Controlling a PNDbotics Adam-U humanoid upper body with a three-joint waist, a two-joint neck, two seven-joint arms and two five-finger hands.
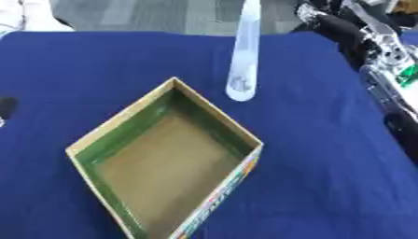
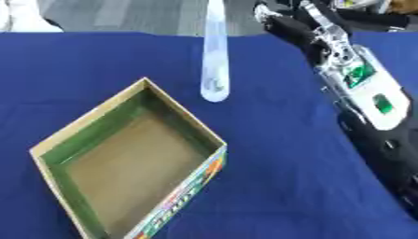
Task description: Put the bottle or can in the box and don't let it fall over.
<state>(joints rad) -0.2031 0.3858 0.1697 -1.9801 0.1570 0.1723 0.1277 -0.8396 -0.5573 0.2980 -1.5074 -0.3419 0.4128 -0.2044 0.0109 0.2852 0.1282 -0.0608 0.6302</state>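
Clear bottle (image 1: 243,56) standing upright on the blue desk (image 1: 326,154), just beyond the open box (image 1: 167,158).
Right hand (image 2: 282,21) is hovering at the far right; its fingers are open.

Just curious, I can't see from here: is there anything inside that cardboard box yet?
No. The box shows only its bare brown floor and green inner walls. The clear bottle stands upright on the blue cloth beyond it. The near right wall hides a strip of the floor.
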